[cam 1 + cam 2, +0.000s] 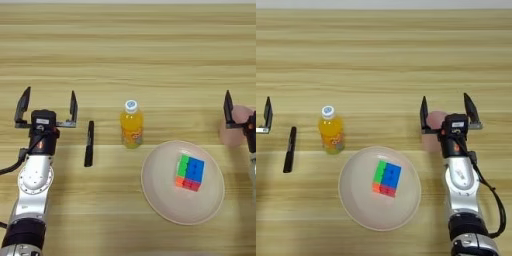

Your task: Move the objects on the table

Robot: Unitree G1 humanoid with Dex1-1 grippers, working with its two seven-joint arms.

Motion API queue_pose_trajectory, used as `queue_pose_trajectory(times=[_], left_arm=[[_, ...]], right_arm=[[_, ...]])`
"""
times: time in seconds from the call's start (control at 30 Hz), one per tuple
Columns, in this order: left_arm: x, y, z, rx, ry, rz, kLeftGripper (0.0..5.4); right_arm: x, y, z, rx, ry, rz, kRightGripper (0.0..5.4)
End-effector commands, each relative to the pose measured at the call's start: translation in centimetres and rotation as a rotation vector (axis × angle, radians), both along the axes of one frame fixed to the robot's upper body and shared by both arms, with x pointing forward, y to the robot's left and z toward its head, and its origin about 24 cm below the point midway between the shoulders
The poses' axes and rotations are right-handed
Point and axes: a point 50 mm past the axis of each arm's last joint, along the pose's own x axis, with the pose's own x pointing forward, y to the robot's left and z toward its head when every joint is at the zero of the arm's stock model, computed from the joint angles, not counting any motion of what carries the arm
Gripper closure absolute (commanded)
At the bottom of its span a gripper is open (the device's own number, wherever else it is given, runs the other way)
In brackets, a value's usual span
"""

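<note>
The left end effector (47,106) hovers over the left side of the table (150,50), fingers spread wide and grasping nothing. The black marker pen (89,144) lies just to its right, with the orange juice bottle (131,125) standing upright further right. The right end effector (448,114) is also released, straddling the pink cup (432,131). Nearer, a plate (356,200) carries the puzzle cube (387,178).

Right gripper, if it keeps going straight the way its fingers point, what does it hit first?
The right gripper is open, fingers pointing to the table's far side. The pink cup sits between them, so likely that first; depth is unclear.
</note>
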Motion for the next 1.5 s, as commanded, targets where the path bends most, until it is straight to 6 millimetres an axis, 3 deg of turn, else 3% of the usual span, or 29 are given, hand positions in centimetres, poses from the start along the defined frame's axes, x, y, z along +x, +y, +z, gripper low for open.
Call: queue_pose_trajectory(times=[0.03, 0.57, 0.73, 0.8, 0.93, 1.13, 1.33, 1.5], left_arm=[[0.0, 0.1, -0.1, -0.012, -0.002, 0.003, 0.02], [0.6, 0.3, 0.3, -0.010, -0.005, -0.003, 0.02], [0.6, -0.1, 0.3, -0.005, -0.003, -0.010, 0.02], [0.5, -0.2, 0.3, -0.003, -0.003, -0.012, 0.02], [0.5, -0.5, 0.4, -0.007, -0.008, -0.012, 0.02], [0.7, -1.0, 0.4, -0.009, -0.012, -0.010, 0.02], [0.8, -1.1, 0.4, -0.005, -0.013, -0.007, 0.02], [0.8, -1.1, 0.3, -0.006, -0.012, -0.006, 0.02]], right_arm=[[0.3, -0.2, 0.1, -0.004, 0.005, 0.004, 0.00], [0.4, 0.2, 0.5, -0.007, -0.015, 0.022, 0.00], [0.2, 0.4, 1.4, -0.002, -0.071, 0.068, 0.00], [0.4, 1.2, 2.8, 0.006, -0.116, 0.141, 0.00], [0.3, 4.8, 6.6, -0.044, -0.185, 0.391, 0.00], [0.1, 8.7, 9.2, -0.036, -0.134, 0.617, 0.00], [-0.3, 11.6, 10.8, -0.049, -0.055, 0.810, 0.00], [-0.3, 13.7, 10.4, -0.095, 0.052, 0.925, 0.00]])
